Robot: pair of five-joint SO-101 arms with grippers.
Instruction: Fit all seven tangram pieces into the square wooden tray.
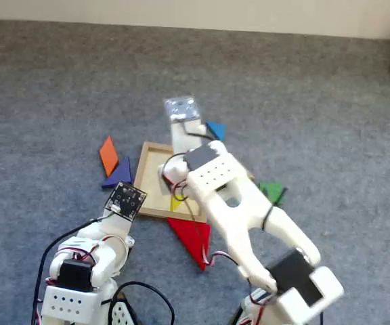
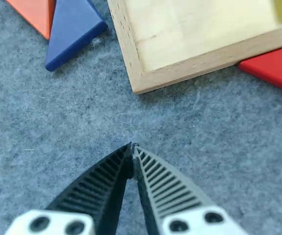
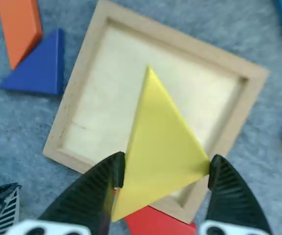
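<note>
The left gripper [image 2: 132,147] sits low over the grey mat [image 1: 59,101], nearest the arms' bases, with its jaws together and nothing between them. It is just short of the tray's [image 3: 65,112] near corner. The red triangle [image 1: 191,237] lies flat on the mat beside the tray's near rim. The right arm reaches over the tray, and the right gripper [image 3: 165,164] has its jaws clamped on the yellow triangle [image 3: 160,132], one finger on each side. The yellow triangle is over the tray's near part, its tip pointing toward the tray's middle. Whether it touches the tray floor cannot be told. To the tray's left, the blue triangle [image 3: 38,68] and the orange piece [image 3: 18,24] lie side by side on the mat. The green piece [image 1: 271,191] lies on the mat to the right of the arm. Farthest off, past the tray's far corner, lies the light-blue triangle [image 1: 215,128].
</note>
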